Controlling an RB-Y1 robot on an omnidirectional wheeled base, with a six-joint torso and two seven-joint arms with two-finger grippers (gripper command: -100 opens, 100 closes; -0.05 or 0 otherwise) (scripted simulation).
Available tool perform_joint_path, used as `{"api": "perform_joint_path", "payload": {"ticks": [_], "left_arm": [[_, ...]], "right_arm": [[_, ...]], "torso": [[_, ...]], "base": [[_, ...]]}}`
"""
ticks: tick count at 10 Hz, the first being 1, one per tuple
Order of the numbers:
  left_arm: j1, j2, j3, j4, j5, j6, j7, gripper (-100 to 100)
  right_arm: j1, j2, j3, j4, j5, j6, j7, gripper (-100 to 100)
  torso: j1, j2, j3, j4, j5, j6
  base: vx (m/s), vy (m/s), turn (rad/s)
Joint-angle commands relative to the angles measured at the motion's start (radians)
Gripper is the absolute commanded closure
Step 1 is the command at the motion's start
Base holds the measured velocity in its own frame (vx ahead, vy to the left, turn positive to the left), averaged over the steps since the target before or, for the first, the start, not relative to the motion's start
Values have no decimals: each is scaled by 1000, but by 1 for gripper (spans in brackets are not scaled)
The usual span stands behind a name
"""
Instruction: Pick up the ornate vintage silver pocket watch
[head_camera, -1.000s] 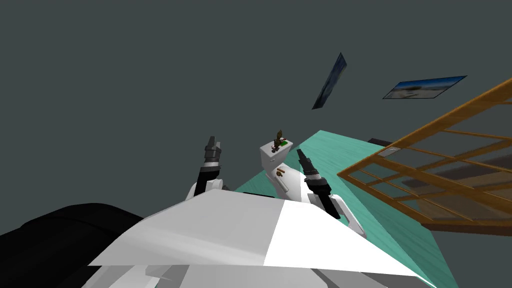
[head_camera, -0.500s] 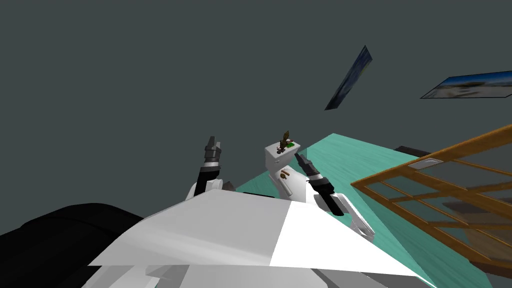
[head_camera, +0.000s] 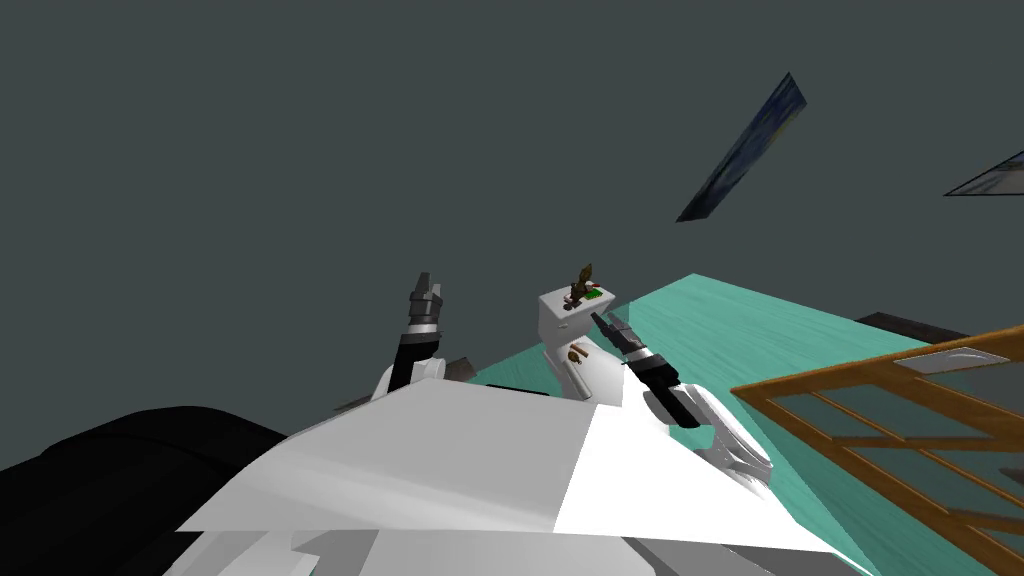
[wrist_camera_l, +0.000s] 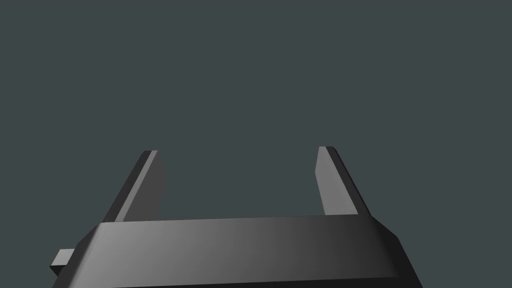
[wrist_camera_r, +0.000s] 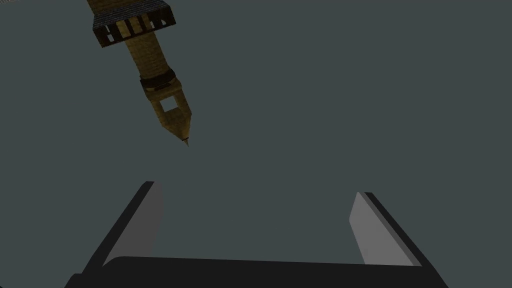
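Observation:
A white toilet tank (head_camera: 556, 322) stands ahead of me, with small things on its lid. Among them are a brown tower figure (head_camera: 583, 278), a green item (head_camera: 594, 294) and a tiny dark piece (head_camera: 567, 303), too small to name as the watch. Another small brown thing (head_camera: 575, 353) lies lower on the toilet. My right gripper (head_camera: 598, 319) hangs open just beside the lid's right end. In the right wrist view the tower figure (wrist_camera_r: 150, 65) shows beyond the open right gripper (wrist_camera_r: 255, 200). My left gripper (head_camera: 424, 281) is raised to the left, and the left gripper (wrist_camera_l: 240, 165) is open and holds nothing.
A teal floor (head_camera: 760, 330) runs to the right of the toilet. A wooden-framed glass panel (head_camera: 900, 420) juts in at the right. Two pictures (head_camera: 745, 150) hang on the dark grey wall. A black area (head_camera: 110, 470) lies at the lower left.
My view has swung, so the toilet, pictures and wooden panel slid right. My right gripper has come closer to the tank lid. The left arm has kept its pose.

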Motion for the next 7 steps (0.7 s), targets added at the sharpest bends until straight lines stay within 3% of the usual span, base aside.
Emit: {"api": "perform_joint_path", "payload": {"ticks": [1,2,3,4,5,6,7], "left_arm": [[0,0,0,0,0,0,0,0],[0,0,0,0,0,0,0,0],[0,0,0,0,0,0,0,0],[0,0,0,0,0,0,0,0],[0,0,0,0,0,0,0,0],[0,0,0,0,0,0,0,0],[0,0,0,0,0,0,0,0]], "right_arm": [[-21,-47,-25,50,50,-22,26,-100],[-21,-47,-25,79,78,-22,26,-100],[-39,-89,-46,114,108,-37,46,-100],[-39,-89,-46,157,137,-37,46,-100],[-39,-89,-46,157,154,-37,46,-100],[-57,-132,-67,207,190,-52,66,-100],[-57,-132,-67,225,219,-52,66,-100]], "torso": [[0,0,0,0,0,0],[0,0,0,0,0,-1],[0,0,0,0,0,0],[0,0,0,0,0,-2],[0,0,0,0,0,0],[0,0,0,0,0,0],[1,0,0,0,0,-1]], "base": [[-18,2,235],[-18,-2,189],[-26,11,399],[-18,0,161],[-7,0,-54],[-21,14,323],[-17,3,207]]}}
